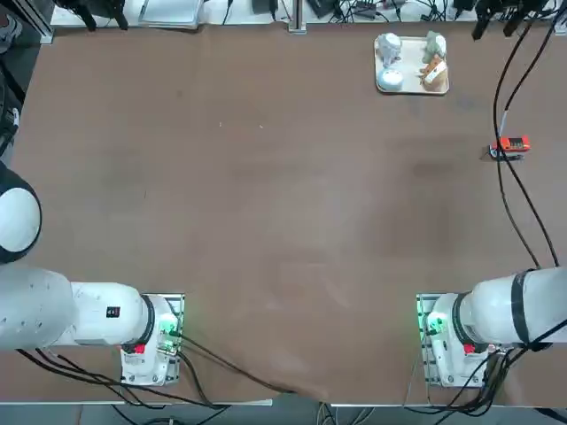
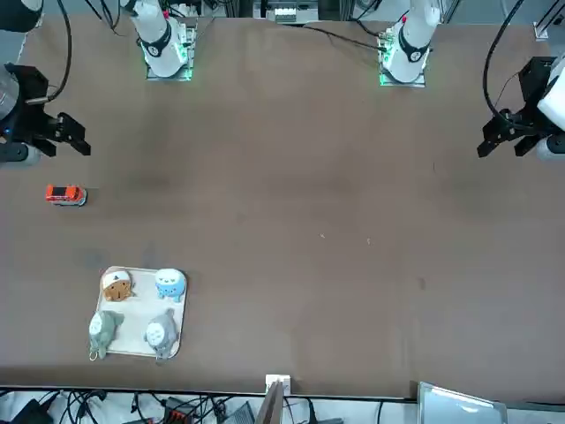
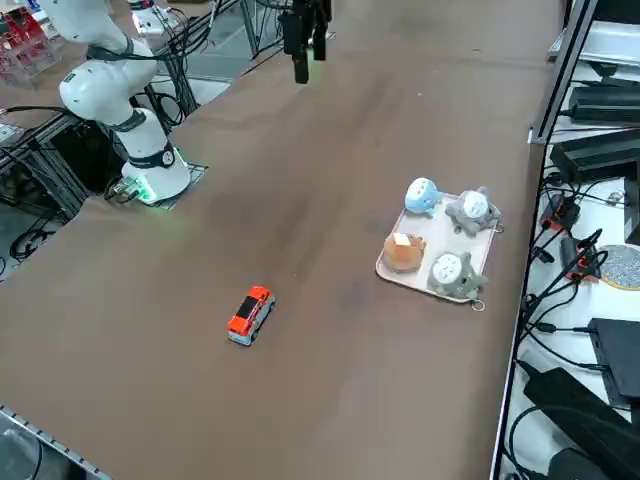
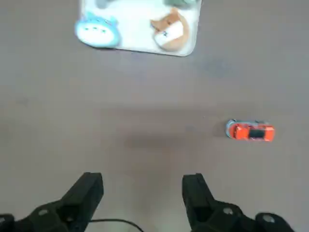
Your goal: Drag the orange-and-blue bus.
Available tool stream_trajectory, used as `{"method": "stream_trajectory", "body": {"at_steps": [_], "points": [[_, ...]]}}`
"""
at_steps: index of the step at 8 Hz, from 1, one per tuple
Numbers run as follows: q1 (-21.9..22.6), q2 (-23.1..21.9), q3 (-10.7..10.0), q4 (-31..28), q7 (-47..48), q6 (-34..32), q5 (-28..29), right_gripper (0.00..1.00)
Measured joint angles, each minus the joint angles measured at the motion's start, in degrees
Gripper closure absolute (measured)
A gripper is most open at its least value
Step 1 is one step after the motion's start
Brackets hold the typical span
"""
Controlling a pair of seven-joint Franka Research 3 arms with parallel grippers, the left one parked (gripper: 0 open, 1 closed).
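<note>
the right gripper (image 4: 143, 193) hangs above the table, pointing down, its two fingers spread wide.

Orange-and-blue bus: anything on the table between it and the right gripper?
Nothing visible. The right gripper hangs open above bare table, and the orange-and-blue bus sits alone off to one side. The cream tray of figurines lies farther out, apart from the bus and off the line between them.
</note>
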Motion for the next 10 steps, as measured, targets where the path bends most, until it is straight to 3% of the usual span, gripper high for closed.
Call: {"method": "stream_trajectory", "body": {"at_steps": [3, 6, 8, 10], "points": [[-4.6, 0.1, -0.9, 0.1, 2.0, -9.8, -5.5, 0.0], [-14.7, 1.7, -1.3, -0.1, 7.9, -14.2, -5.8, 0.0], [-19.0, 6.1, -1.4, -0.4, 19.5, -9.2, -5.8, 0.0], [-20.5, 11.6, -1.4, -0.8, 33.0, -1.8, -5.7, 0.0]]}}
